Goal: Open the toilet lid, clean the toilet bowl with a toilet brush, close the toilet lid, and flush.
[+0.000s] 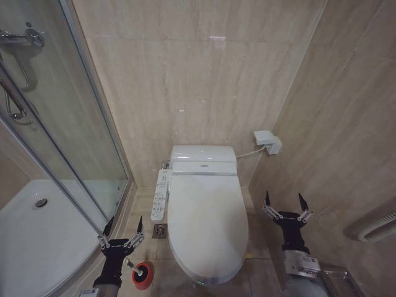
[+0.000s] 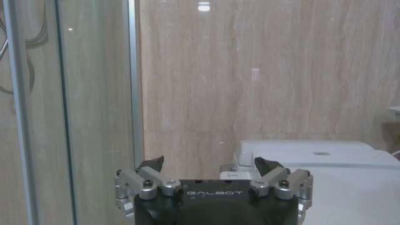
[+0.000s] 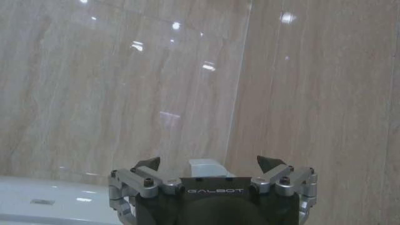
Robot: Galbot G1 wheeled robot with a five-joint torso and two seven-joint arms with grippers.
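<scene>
Both grippers spread wide, holding nothing: left gripper (image 1: 122, 230) over the floor above the brush (image 1: 140, 273), right gripper (image 1: 285, 205) beside the bowl (image 1: 207, 275). Lid (image 1: 207, 216) down, flanked for lifting first.

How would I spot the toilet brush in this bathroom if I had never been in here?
Find the white toilet lid, shut over the bowl against the back wall. On the tiled floor between it and the glass shower door, near the floor drain, stands the toilet brush, partly behind the left tool. Its round red holder, with a thin white handle, is the only bright red thing there.
</scene>
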